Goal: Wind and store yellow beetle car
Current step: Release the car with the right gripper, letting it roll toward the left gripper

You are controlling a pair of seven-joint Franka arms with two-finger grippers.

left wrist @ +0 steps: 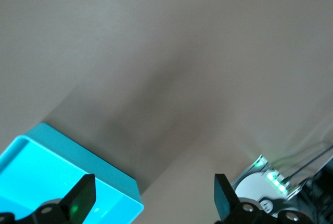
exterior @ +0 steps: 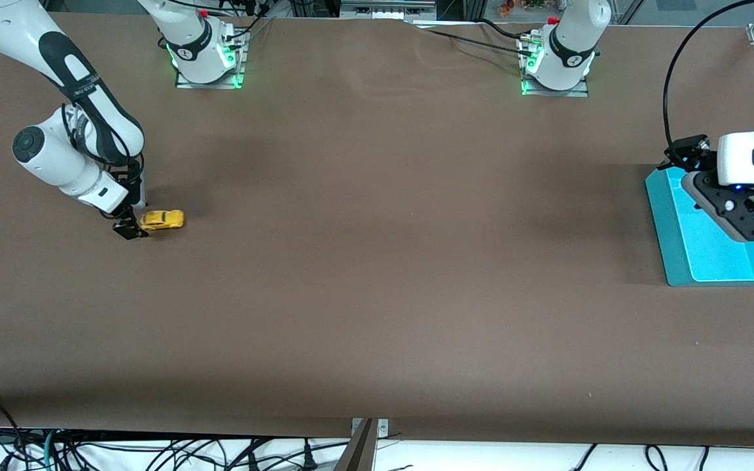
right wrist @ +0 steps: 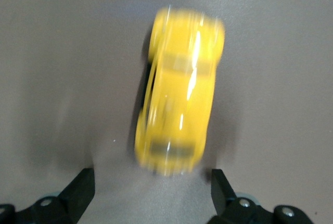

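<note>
The yellow beetle car (exterior: 162, 220) stands on its wheels on the brown table near the right arm's end. In the right wrist view the car (right wrist: 179, 91) looks streaked and lies just past the fingertips, not between them. My right gripper (exterior: 133, 214) is low at the table beside the car's end, open and empty (right wrist: 152, 187). My left gripper (exterior: 734, 210) hangs open and empty over the teal tray (exterior: 711, 258). The left wrist view shows it (left wrist: 154, 195) above the tray's corner (left wrist: 91, 161).
The teal tray is empty and sits at the left arm's end of the table. Both arm bases (exterior: 207, 55) (exterior: 557, 62) stand along the edge farthest from the front camera. Brown tabletop (exterior: 377, 229) spans between car and tray.
</note>
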